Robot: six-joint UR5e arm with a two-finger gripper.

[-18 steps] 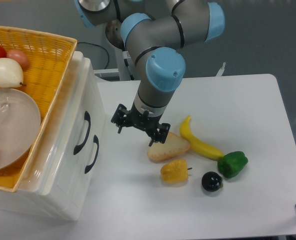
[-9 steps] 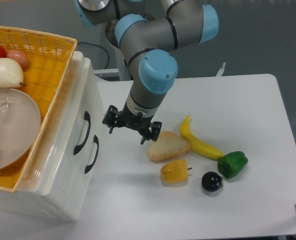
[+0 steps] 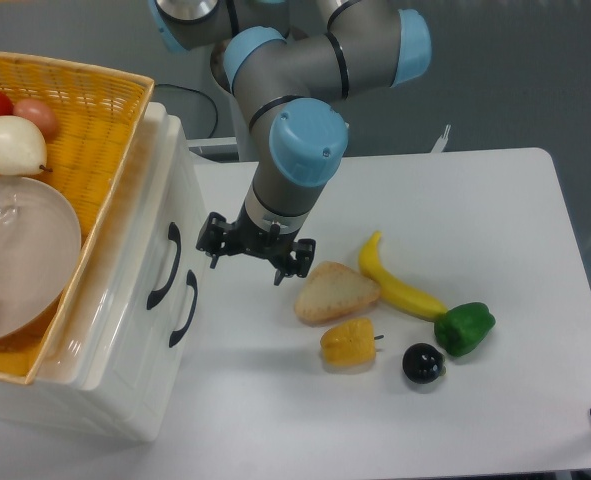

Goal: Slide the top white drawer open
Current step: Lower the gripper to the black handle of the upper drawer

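Observation:
The white drawer unit [image 3: 125, 330] stands at the left, its front facing right. The top white drawer [image 3: 180, 200] is shut, and its black curved handle [image 3: 165, 265] sits just above and left of the lower drawer's handle [image 3: 185, 308]. My gripper [image 3: 245, 266] points down over the table, a short way right of the top handle and apart from it. Its fingers [image 3: 212, 256] are spread and hold nothing.
A yellow wicker basket [image 3: 105, 120] with fruit and a clear bowl [image 3: 20, 255] rests on the drawer unit. On the table to the right lie a bread slice [image 3: 335, 292], a banana [image 3: 395, 283], a yellow pepper [image 3: 348, 342], a green pepper [image 3: 465, 328] and a black fruit [image 3: 422, 363].
My gripper has moved left, away from the bread slice and closer to the drawer front. The drawers and the food have not moved.

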